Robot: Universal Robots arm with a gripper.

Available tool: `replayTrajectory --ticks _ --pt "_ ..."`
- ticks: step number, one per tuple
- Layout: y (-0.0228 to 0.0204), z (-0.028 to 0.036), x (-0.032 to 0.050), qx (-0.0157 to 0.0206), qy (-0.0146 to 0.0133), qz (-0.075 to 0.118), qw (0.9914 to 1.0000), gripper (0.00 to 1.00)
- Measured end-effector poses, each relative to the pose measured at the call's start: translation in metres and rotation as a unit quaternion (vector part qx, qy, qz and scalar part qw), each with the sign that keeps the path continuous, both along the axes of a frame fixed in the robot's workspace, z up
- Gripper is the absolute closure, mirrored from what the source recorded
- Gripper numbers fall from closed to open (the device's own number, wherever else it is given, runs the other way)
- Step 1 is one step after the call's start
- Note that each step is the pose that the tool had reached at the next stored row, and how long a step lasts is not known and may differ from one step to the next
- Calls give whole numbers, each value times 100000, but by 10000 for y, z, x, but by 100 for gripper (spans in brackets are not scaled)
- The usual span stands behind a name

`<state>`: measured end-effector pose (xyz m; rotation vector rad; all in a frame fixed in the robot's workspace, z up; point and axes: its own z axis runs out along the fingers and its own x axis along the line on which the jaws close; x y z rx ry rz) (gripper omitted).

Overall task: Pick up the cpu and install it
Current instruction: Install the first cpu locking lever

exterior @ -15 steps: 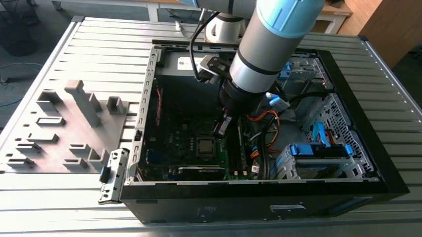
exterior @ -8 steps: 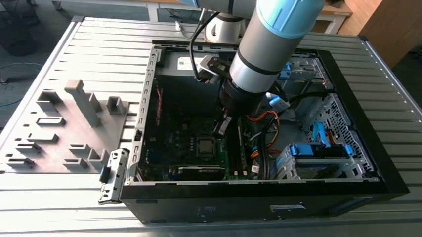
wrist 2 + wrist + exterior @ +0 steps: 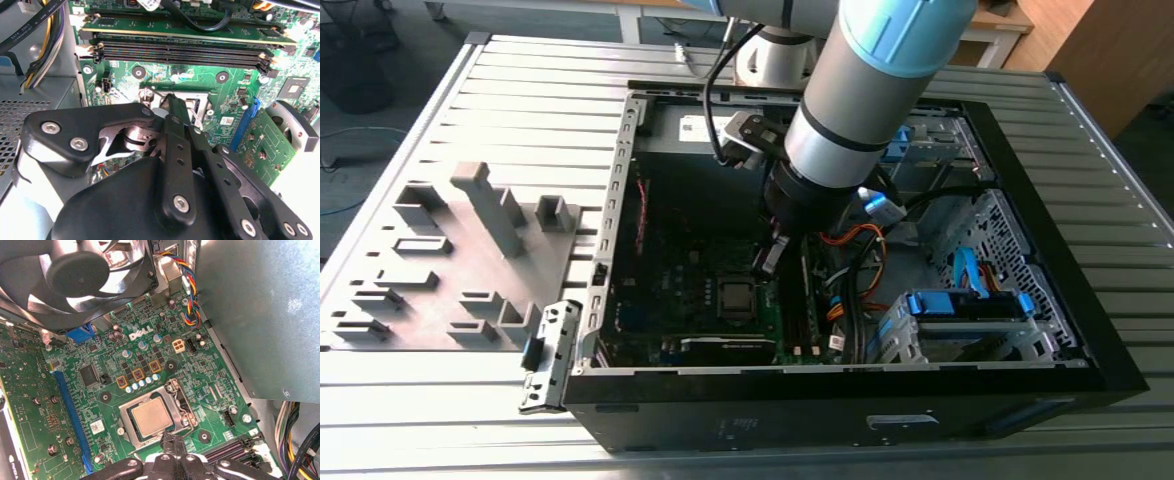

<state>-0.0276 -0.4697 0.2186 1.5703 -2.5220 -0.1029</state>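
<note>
1. Sitting in its socket (image 3: pixel 152 419) on the green motherboard (image 3: pixel 200 375), the cpu (image 3: pixel 150 418) shows its silver top in the first wrist view, at 5 o'clock from the case fan (image 3: pixel 75 277).
2. Robot's hand (image 3: pixel 171 444) hangs just above the socket's edge, fingers (image 3: pixel 176 125) drawn narrow and holding nothing.
3. Memory slots (image 3: pixel 182 52) lie beyond the hand in the second wrist view.
4. Open computer case (image 3: pixel 1067 360) rests on the slatted table (image 3: pixel 520 90).

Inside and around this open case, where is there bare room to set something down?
Free: the slatted table between the grey fixture blocks and the computer case. Crowded: the motherboard, where the cpu sits in its socket beside the fan and the claw.
</note>
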Motion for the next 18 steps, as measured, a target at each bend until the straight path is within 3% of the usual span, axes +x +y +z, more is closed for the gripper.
replayTrajectory --ticks 18 --pt "0 0 0 -32 2 -2 100000 89"
